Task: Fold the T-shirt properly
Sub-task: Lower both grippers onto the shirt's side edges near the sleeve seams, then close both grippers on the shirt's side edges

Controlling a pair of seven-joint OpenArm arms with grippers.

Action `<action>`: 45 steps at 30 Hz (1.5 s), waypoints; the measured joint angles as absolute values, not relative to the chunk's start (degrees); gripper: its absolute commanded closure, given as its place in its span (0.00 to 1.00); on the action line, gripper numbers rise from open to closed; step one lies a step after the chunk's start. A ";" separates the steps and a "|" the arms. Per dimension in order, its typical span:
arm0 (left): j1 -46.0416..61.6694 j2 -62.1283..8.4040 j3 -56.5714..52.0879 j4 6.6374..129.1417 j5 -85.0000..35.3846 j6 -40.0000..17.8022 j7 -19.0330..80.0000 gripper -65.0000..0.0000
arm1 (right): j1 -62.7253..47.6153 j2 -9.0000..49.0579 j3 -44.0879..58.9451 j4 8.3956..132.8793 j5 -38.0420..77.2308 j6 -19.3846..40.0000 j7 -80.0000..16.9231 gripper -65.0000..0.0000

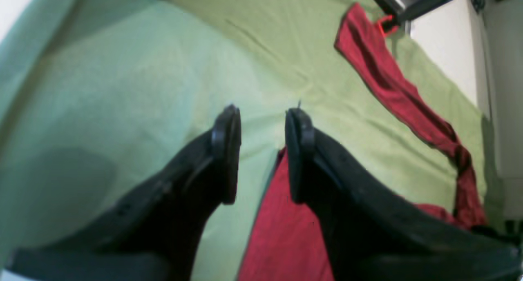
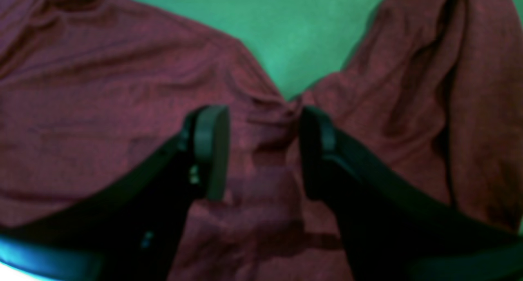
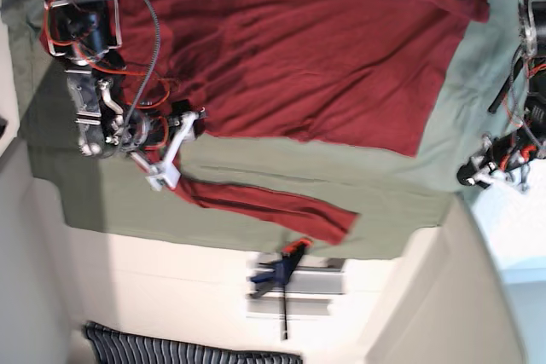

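Observation:
A dark red T-shirt (image 3: pixel 316 49) lies spread on a green cloth (image 3: pixel 401 202), with one long sleeve (image 3: pixel 264 202) stretched toward the table's front edge. My right gripper (image 3: pixel 166 159) hovers at the armpit where sleeve meets body. In the right wrist view it (image 2: pixel 263 113) is open, with crumpled red fabric (image 2: pixel 261 183) below its fingers. My left gripper (image 3: pixel 473 175) is off the shirt's far corner. In the left wrist view it (image 1: pixel 263 113) stands open over green cloth (image 1: pixel 143 89), a red shirt edge (image 1: pixel 282 232) under it and the sleeve (image 1: pixel 400 93) farther off.
A blue and black clamp (image 3: pixel 277 277) with an orange grip bites the cloth's edge near the sleeve's cuff; it shows as well in the left wrist view (image 1: pixel 408 7). A striped object (image 3: pixel 171 351) lies on the pale surface (image 3: pixel 171 279) beyond the cloth.

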State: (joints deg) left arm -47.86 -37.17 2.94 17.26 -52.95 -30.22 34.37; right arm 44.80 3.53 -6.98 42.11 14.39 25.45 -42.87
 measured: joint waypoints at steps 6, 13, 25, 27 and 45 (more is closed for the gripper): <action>-50.30 -35.48 2.61 8.23 -50.81 -27.53 32.16 0.66 | 44.80 6.74 -7.03 42.11 14.33 25.32 -42.83 0.58; -50.11 -33.91 -1.67 5.23 -50.33 -27.44 31.20 0.66 | 44.80 8.69 -7.01 42.11 14.33 25.30 -42.65 0.58; -48.27 -29.02 -3.03 5.23 -42.89 -25.71 28.47 0.66 | 44.77 8.56 -7.03 42.11 13.67 25.30 -42.65 0.58; -48.14 -28.99 -3.05 5.23 -43.09 -25.76 28.27 0.66 | 44.77 8.56 -7.03 42.11 13.69 25.30 -42.63 0.58; -48.12 -26.61 -3.03 5.23 -42.70 -31.79 29.34 0.66 | 44.77 8.56 -7.03 42.11 13.69 25.30 -42.00 0.58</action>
State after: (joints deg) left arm -48.12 -26.61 -3.03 5.23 -42.70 -31.79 29.34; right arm 44.77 8.56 -7.03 42.11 13.69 25.30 -42.00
